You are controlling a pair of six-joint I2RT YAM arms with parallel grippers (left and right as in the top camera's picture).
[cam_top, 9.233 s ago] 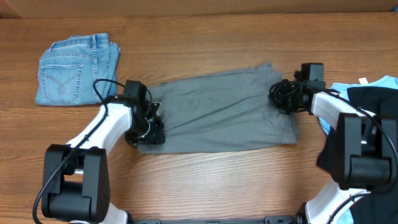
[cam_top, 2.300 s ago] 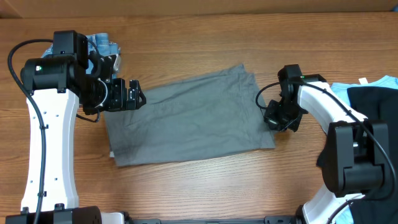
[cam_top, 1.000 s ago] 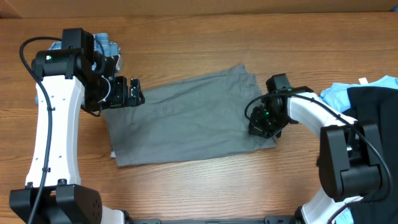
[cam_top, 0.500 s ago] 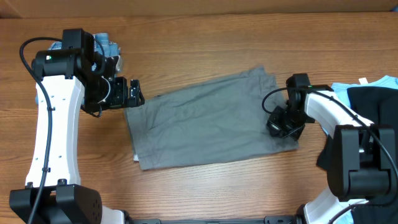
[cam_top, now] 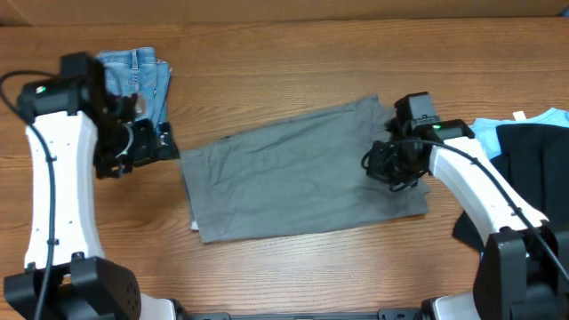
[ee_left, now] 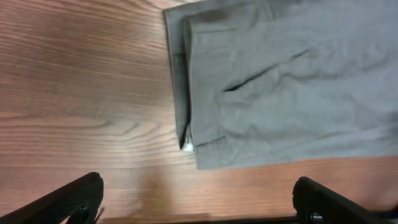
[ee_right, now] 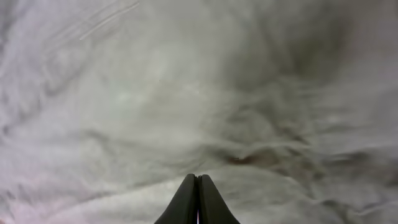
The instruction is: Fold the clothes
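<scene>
— Where does the gray garment [cam_top: 293, 178] lie?

— Flat on the bench [cam_top: 293, 53], mid-way across, folded into a long slab that slopes up toward the right. The right tool [cam_top: 388, 165] hovers above its right end. The left tool [cam_top: 158, 144] is off its left edge, over bare wood, near the cloth but not touching it.

— How far open are they?

— In the left wrist view the left tool [ee_left: 196, 186] is spread wide and holds nothing, with the garment's [ee_left: 292, 81] doubled edge ahead of it. The right tool [ee_right: 198, 186] has its tips pressed together, low over the rumpled fabric [ee_right: 155, 93]. Whether any cloth is caught between them I cannot tell.

— And the arms?

— The left arm climbs the bench's left side and bends in beside the folded jeans [cam_top: 133, 71]. The right arm slants in from the lower right corner, past a black cloth [cam_top: 533, 169] and a light blue one [cam_top: 487, 130].
</scene>
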